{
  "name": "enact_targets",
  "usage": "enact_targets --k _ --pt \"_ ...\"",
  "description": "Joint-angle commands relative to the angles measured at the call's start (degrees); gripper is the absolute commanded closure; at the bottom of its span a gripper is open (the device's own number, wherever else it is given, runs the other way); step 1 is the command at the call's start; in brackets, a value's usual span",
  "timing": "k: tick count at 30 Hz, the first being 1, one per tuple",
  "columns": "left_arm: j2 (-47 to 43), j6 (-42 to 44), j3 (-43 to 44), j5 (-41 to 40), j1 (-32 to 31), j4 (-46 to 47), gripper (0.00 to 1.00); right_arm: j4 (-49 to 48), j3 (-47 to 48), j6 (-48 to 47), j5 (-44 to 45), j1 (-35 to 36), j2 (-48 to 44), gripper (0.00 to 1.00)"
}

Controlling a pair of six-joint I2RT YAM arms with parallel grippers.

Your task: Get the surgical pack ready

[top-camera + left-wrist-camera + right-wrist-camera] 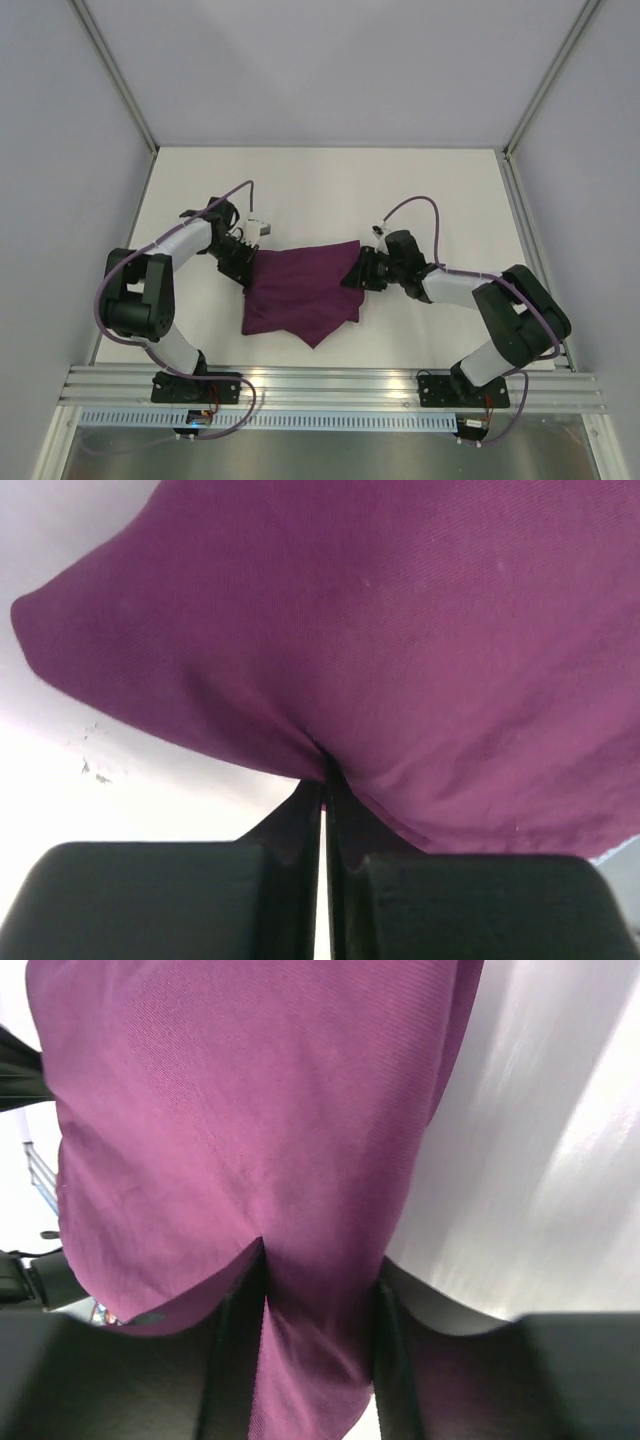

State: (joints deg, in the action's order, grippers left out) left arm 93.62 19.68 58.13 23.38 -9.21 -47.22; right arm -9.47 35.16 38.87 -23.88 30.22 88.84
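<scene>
The purple cloth (300,295) lies mid tabletop (330,190), an arm at each far corner. The left end effector (322,772) is pinched together on the edge; the right end effector (320,1260) straddles a thick fold, and I cannot tell whether it grips

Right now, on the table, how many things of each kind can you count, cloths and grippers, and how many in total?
purple cloth: 1
grippers: 2 (left gripper, right gripper)
Total: 3
</scene>
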Motion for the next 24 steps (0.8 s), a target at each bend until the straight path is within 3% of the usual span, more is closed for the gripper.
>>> enact_targets --k 1,9,11,15,17,18,20,21,22,24 --pt "0.8 2.4 -1.3 0.3 0.3 3.9 0.99 -8.4 -2.7 2.5 0.5 0.0 -0.3 0.61" --pt "4.1 0.4 2.8 -0.1 0.3 6.3 1.00 -9.8 0.7 3.6 3.9 -0.2 5.9 0.95" --pt "5.8 0.0 5.1 -0.3 0.3 7.2 1.00 -9.4 2.5 3.8 4.5 -1.7 8.6 1.00" --pt "10.3 0.2 12.0 -2.7 0.3 6.9 1.00 -8.7 8.0 5.7 3.2 -6.7 14.1 0.99" --pt "12.5 0.9 16.3 -4.0 0.3 5.8 1.00 -5.6 14.2 3.9 3.1 -8.3 15.8 0.94" --pt "13.0 1.4 17.4 -5.0 0.3 5.3 0.96 -0.8 16.7 2.5 3.8 -8.5 17.1 0.78" --pt "11.6 3.3 18.4 -5.4 0.3 3.5 0.66 3.6 21.3 -1.0 4.3 -8.5 16.8 0.63" --pt "10.2 4.5 17.8 -5.4 0.3 2.5 0.54 5.8 21.6 -1.5 4.1 -8.5 16.2 0.48" --pt "6.6 6.6 15.7 -5.3 0.3 2.1 0.35 6.7 21.6 -2.4 4.3 -8.5 13.8 0.42" --pt "2.1 9.7 12.7 -5.2 0.3 1.5 0.24 9.3 20.3 -3.3 5.8 -8.5 10.7 0.35"
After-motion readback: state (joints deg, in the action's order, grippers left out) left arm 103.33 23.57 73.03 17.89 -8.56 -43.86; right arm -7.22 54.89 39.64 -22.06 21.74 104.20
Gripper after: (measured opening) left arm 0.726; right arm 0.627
